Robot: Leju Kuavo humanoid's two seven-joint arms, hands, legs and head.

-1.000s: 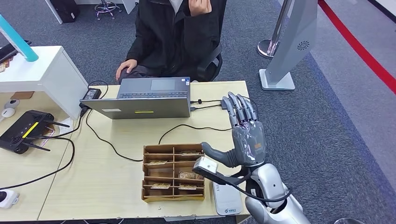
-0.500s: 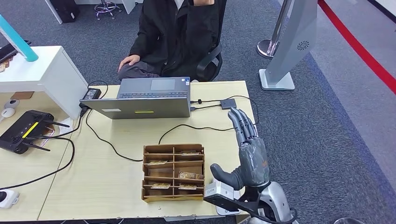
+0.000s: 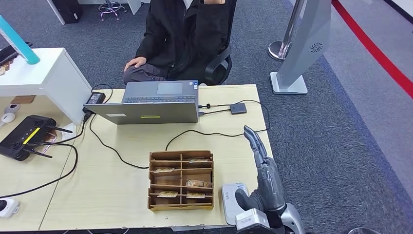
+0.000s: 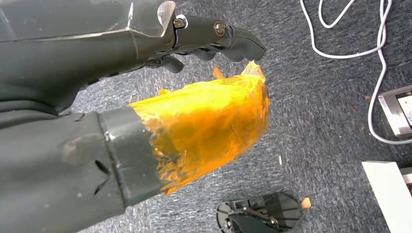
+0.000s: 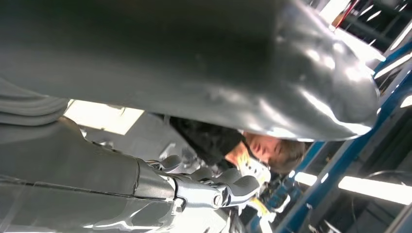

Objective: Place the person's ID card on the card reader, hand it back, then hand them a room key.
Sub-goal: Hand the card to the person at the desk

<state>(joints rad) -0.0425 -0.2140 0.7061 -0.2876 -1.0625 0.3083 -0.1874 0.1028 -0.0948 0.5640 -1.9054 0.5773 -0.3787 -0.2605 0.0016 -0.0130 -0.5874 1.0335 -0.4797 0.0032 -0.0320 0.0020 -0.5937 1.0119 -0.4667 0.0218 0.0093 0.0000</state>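
White rectangular card reader (image 3: 234, 203) sits beside the right hand (image 3: 263, 181), fingers straight, together, holding nothing

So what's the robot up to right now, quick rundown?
Right hand open, empty, raised beside the card reader. Left hand hanging over floor, empty. No card on reader. Wooden organizer sits alongside, not blocking.

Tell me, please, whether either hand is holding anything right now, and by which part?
Nothing is held. The right hand is raised with fingers extended and together, above the table's edge; the left hand hangs over the carpet.
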